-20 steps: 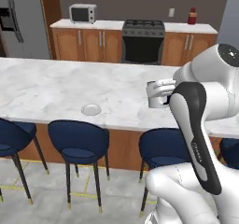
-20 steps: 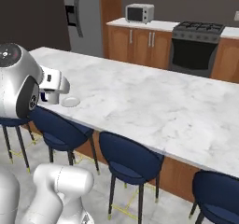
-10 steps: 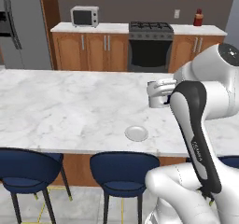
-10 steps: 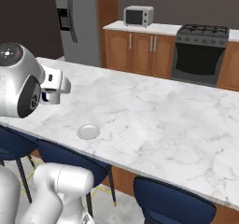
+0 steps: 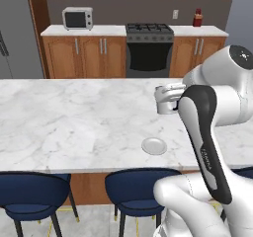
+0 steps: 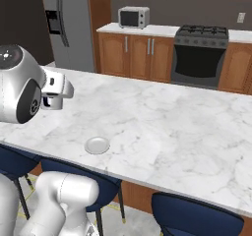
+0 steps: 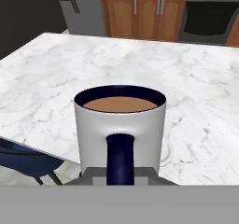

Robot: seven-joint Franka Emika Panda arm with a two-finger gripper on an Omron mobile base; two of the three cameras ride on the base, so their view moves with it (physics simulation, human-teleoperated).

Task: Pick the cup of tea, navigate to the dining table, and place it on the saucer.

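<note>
Tea cup (image 7: 120,125) up in the air, upright and level, brown tea sitting calm just below the rim, dark handle turned back toward the hand. The gripper (image 5: 170,98) is clamped on that cup (image 5: 165,100), carrying it above the near half of the long marble worktop (image 5: 74,122), over the row of blue stools (image 5: 131,184).

Now the relation that matters: the saucer (image 5: 154,145). It lies flat on the worktop close to the near edge, below the cup and a little farther from the robot. From the left base camera it sits almost straight under the cup, slightly left. From the right base camera the saucer (image 6: 97,145) lies down and to the right of the held cup (image 6: 51,101). In the hand camera a pale arc of the dish peeks out just beside the cup's lower right side (image 7: 165,151), so cup and saucer are near in plan but clearly apart in height.

My read: the carrying leg looks about done. What is left is a small shift to centre the cup over the dish, then a straight, level descent. Tilt would spill the tea; an off-centre landing would catch the saucer's rim.
</note>
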